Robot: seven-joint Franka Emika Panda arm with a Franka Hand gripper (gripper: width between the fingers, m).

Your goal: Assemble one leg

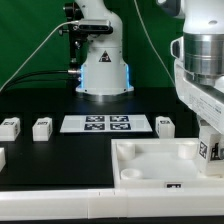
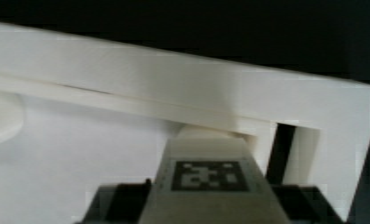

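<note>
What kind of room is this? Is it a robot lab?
Probably a robot lab or test bench. A black table holds the marker board with square tags, small tagged white legs sit in a row, and a green curtain hangs behind the arm's base.

You would have seen the white arm's gripper down at the exterior view's right, over the large white tray-like piece, with a small white tagged leg at its fingers. Four more such pegs sat on the black table, beside the flat white marker board.
</note>
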